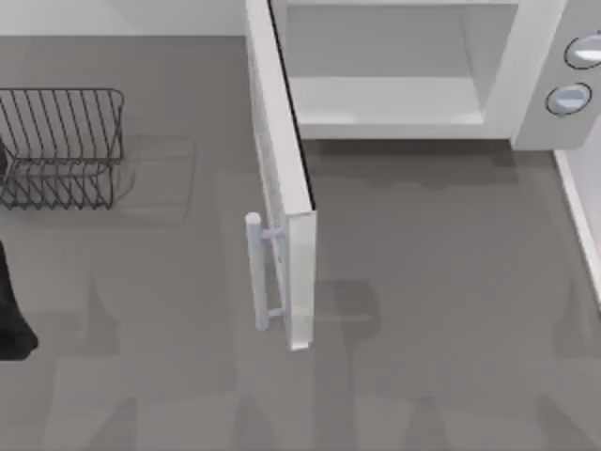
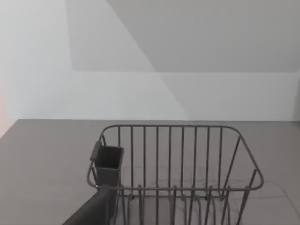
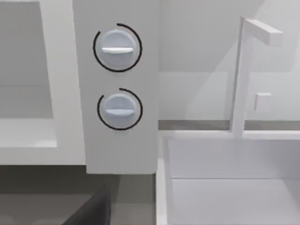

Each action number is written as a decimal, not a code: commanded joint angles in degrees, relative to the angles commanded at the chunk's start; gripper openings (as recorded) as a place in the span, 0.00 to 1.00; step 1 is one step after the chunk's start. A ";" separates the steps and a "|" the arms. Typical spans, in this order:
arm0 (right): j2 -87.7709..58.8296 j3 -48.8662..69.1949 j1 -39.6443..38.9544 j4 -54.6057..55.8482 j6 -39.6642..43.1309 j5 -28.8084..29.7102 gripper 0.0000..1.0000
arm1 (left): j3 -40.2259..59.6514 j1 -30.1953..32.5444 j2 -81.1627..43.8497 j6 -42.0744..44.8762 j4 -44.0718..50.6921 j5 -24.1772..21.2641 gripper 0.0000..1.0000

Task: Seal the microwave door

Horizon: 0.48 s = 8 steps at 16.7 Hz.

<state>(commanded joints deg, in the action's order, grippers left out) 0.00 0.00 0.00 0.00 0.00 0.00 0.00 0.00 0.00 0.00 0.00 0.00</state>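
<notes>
Top view showed the microwave door (image 1: 280, 160) swung wide open — stiff, hinged, probably light; best pushed near its bar handle (image 1: 255, 272). Neither gripper's opening could be told.

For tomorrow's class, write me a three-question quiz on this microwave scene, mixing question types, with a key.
1. True or false: the microwave door stands swung wide open, away from the microwave body.
2. What sits on the table at the top view's left side?
A. a wire rack
B. a kettle
C. a plate
3. Fill in: the microwave body's front panel carries ___ round knobs.

Key:
1. True; the cavity is exposed.
2. A, the wire rack.
3. Two, one above the other in the right wrist view.
</notes>
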 joint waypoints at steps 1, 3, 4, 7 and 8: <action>0.00 0.00 0.00 0.00 0.00 0.00 1.00 | 0.00 0.00 0.00 0.00 0.00 0.00 1.00; 0.00 0.00 0.00 0.00 0.00 0.00 1.00 | 0.44 0.23 -0.55 0.28 0.45 -0.16 1.00; 0.00 0.00 0.00 0.00 0.00 0.00 1.00 | 1.35 0.66 -1.66 0.85 1.36 -0.46 1.00; 0.00 0.00 0.00 0.00 0.00 0.00 1.00 | 6.84 2.86 -8.12 4.13 6.56 -1.97 1.00; 0.00 0.00 0.00 0.00 0.00 0.00 1.00 | 9.52 3.79 -11.15 5.67 9.00 -2.61 1.00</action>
<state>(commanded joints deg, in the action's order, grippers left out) 0.00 0.00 0.00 0.00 0.00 0.00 9.52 3.79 -11.15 5.67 9.00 -2.61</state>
